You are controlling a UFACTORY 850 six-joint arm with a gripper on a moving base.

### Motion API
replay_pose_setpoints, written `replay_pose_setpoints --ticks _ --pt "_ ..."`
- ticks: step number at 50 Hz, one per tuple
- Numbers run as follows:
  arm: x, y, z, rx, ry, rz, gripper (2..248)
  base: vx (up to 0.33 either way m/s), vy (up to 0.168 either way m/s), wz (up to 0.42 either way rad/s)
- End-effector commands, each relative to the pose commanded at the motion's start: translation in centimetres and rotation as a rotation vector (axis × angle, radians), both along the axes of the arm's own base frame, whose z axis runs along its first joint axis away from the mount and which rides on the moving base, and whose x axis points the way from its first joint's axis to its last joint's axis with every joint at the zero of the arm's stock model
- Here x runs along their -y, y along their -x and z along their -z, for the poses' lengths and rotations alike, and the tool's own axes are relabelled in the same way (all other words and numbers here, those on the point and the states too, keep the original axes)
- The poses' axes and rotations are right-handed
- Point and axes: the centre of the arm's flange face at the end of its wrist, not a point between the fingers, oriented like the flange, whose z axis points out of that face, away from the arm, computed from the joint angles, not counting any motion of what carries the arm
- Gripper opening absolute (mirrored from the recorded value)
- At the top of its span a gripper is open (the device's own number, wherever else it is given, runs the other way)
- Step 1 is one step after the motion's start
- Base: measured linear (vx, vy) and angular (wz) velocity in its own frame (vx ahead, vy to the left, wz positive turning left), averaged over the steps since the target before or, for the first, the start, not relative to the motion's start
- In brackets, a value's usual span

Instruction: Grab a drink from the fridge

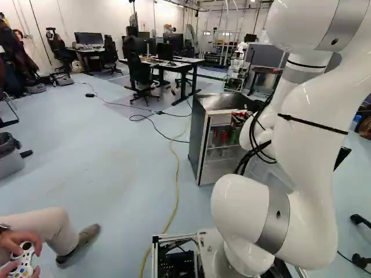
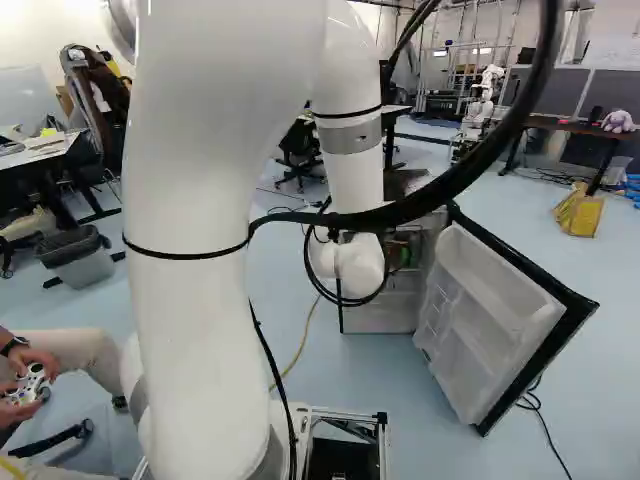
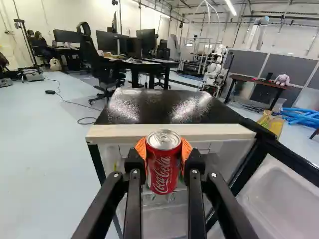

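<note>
Within the end effector [image 3: 163, 151], a red can [image 3: 163, 172] is clasped upright, before the open fridge [image 3: 169, 131]. The grab looks done; the next move likely calls for backing away level, clear of the door [image 2: 500, 325].

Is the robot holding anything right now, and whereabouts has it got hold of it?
Yes: the gripper holds a red drink can by opposite sides, around its upper half.
</note>
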Motion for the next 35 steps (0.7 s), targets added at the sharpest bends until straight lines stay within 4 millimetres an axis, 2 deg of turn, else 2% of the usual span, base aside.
replay_pose_setpoints --ticks 35 --pt "0.5 -2.6 -2.7 -0.016 0.05 -0.017 88 0.0 0.0 0.0"
